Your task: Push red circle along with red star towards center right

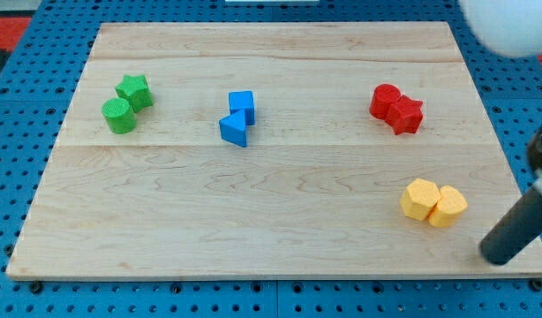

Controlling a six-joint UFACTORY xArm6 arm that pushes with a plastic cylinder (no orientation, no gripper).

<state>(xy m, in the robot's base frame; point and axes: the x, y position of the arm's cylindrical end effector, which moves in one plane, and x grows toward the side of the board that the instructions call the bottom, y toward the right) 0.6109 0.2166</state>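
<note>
My tip (pixel 498 257) sits at table (pixel 253 221) bottom-right, right of yellow blocks (pixel 432 202); red circle (pixel 385 101) touches red star (pixel 406 114). End effector: bare rod, holding nothing.

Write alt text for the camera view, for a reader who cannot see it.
A wooden board holds four touching pairs of blocks: red circle and red star at upper right, two yellow blocks at lower right, a blue cube and blue triangle at upper centre, a green star and green circle at upper left. My tip rests at the lower right, beside the yellow pair, touching nothing.
</note>
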